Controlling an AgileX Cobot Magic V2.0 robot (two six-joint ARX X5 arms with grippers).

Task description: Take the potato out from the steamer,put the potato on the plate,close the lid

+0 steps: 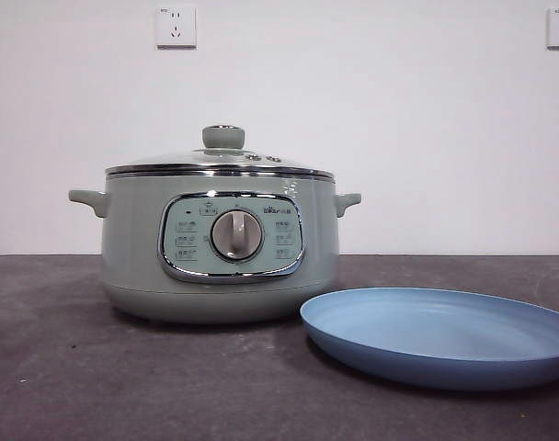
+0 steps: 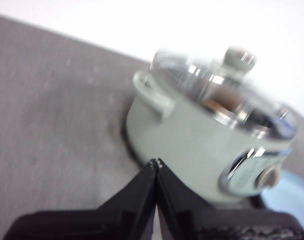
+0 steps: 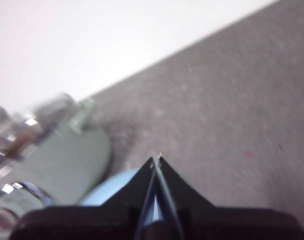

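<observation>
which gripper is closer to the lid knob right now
Left, probably. The left gripper is beside the steamer with the lid knob in view; the right gripper hangs over by the plate.

The steamer [image 1: 220,253] sits big on the table [image 1: 68,367], w/ the lid [image 1: 221,161] shut on top, so no way in from above. Its knob [image 1: 223,137] sticks up w/ free air all round it. The plate [image 1: 440,333] lies just beside the pot, nearer the front edge, flat & w/ nothing in it. Bare table runs wide on the pot's other side & in front. Both handles [image 1: 88,199] poke out w/ room round them.
</observation>
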